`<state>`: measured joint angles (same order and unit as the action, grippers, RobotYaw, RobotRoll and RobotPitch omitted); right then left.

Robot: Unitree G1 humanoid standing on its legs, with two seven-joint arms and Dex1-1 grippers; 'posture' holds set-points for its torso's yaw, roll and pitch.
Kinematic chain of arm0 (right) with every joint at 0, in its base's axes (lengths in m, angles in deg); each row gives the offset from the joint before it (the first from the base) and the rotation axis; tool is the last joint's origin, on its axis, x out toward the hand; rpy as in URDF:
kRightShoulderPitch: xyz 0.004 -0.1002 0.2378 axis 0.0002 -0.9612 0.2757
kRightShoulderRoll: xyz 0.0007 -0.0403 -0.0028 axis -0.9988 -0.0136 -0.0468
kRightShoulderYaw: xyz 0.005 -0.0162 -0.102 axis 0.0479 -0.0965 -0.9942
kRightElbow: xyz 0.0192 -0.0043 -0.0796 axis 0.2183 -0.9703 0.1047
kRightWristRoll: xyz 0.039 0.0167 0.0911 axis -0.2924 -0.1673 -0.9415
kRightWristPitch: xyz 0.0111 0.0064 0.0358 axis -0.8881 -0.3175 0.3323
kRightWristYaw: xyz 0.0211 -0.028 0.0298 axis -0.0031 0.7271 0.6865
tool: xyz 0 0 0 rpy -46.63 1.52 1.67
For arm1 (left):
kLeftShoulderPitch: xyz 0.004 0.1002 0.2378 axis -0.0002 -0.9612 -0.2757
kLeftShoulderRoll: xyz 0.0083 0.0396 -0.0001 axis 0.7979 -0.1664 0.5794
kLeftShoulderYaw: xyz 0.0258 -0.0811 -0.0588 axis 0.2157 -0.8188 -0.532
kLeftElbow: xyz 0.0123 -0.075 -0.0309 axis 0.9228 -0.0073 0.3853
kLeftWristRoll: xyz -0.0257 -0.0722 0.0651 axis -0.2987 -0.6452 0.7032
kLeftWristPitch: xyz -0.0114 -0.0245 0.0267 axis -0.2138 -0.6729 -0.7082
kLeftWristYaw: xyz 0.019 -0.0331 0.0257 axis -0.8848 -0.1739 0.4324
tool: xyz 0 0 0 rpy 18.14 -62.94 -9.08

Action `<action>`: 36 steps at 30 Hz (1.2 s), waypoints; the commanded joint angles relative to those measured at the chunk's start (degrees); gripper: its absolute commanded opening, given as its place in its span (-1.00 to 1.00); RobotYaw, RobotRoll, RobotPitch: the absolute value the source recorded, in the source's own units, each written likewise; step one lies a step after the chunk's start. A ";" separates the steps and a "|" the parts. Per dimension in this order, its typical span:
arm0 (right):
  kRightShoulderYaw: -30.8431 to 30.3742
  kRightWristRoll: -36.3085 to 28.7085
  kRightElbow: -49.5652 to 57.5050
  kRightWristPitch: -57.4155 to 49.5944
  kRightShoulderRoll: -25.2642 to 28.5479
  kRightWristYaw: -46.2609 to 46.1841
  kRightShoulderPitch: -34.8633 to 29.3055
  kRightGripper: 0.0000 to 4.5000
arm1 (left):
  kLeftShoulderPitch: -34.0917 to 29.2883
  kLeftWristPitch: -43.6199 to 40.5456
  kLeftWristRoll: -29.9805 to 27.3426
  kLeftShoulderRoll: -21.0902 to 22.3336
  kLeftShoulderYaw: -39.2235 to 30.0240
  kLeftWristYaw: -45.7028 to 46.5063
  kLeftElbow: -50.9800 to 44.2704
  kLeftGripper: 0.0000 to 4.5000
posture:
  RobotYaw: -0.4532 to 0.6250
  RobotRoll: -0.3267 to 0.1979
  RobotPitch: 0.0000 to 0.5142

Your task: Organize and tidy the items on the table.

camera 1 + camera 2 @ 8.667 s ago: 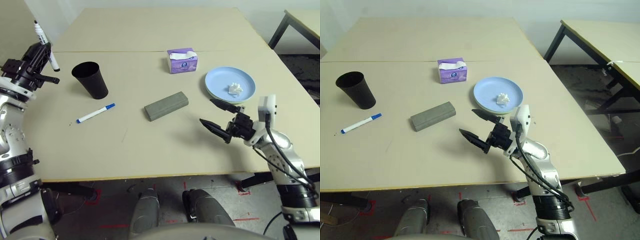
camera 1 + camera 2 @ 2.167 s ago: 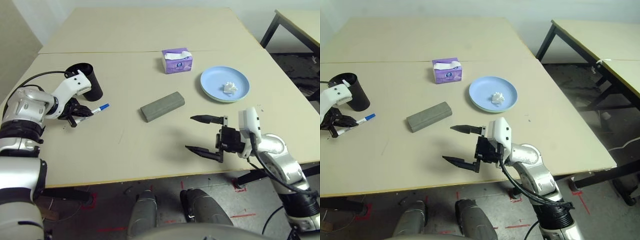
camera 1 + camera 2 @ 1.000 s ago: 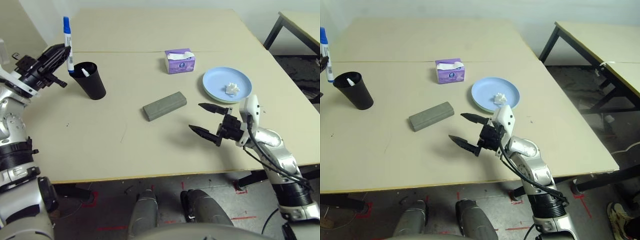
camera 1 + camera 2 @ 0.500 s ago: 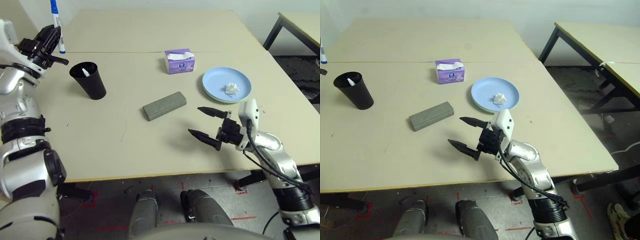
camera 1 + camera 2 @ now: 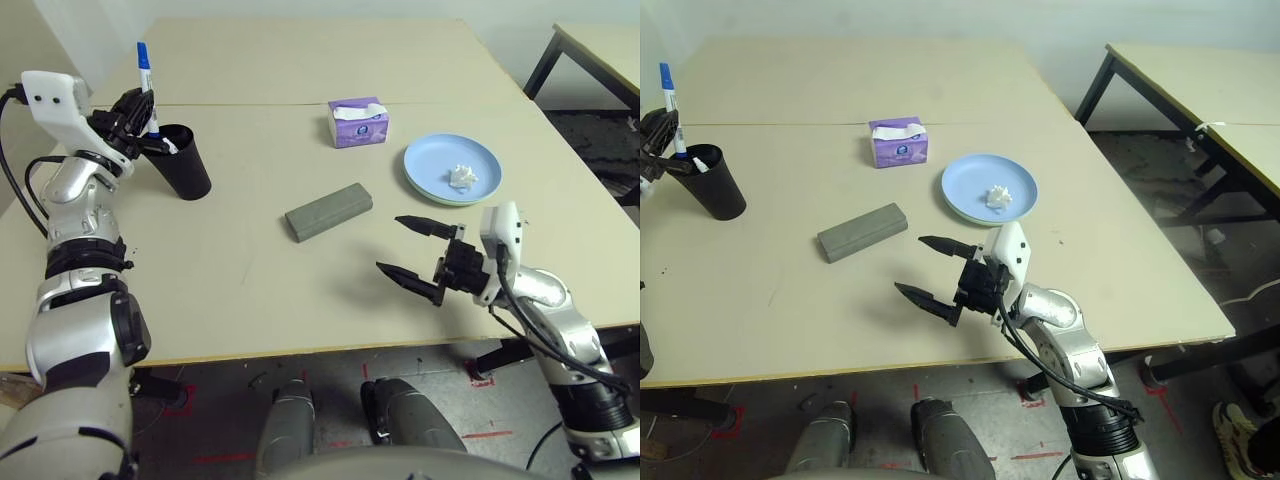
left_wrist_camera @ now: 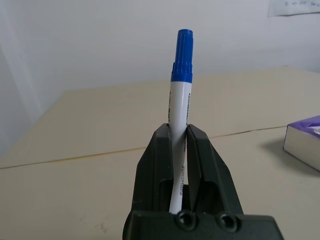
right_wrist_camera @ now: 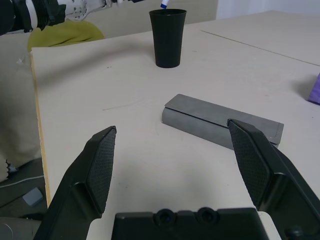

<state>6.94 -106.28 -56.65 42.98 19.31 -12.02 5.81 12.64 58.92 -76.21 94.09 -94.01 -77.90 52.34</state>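
table [image 5: 300,290]: pale beige, seam across
left gripper [image 6: 179,137]: clamped on blue-capped marker [image 6: 180,95], right above black cup [image 5: 183,160]
right gripper [image 7: 177,150]: jaws wide apart, empty, far from cup

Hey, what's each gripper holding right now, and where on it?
Left gripper pinches the blue-capped marker on its white barrel; right gripper holds nothing.

Table [image 5: 250,290] bears cup [image 5: 185,165], case [image 5: 328,211], box [image 5: 358,122], plates [image 5: 452,170]

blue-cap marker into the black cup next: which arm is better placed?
Left. The left gripper is shut on the white blue-capped marker, right over the black plastic cup. The open right gripper hangs far off.
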 commanded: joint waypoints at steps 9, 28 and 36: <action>0.15 -0.61 0.15 -0.37 0.23 0.70 0.80 1.00 | -3.49 -0.24 -0.94 -0.40 -0.53 -0.19 -1.94 -0.14 | -0.29 0.25 -0.43; 7.70 -1.28 -1.71 -0.11 -0.79 -6.23 5.53 1.00 | -8.95 -4.67 -7.23 3.00 -4.98 -4.20 -12.87 0.98 | -0.28 0.25 -0.46; 22.77 2.43 -10.88 2.78 6.44 -15.08 4.33 1.00 | -27.69 -11.26 -13.61 4.40 -14.92 -1.47 -31.00 0.98 | -0.27 0.25 -0.45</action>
<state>27.04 -105.24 -65.15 44.75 25.19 -24.96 11.46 -12.53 49.58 -88.68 98.92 -107.14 -80.30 24.31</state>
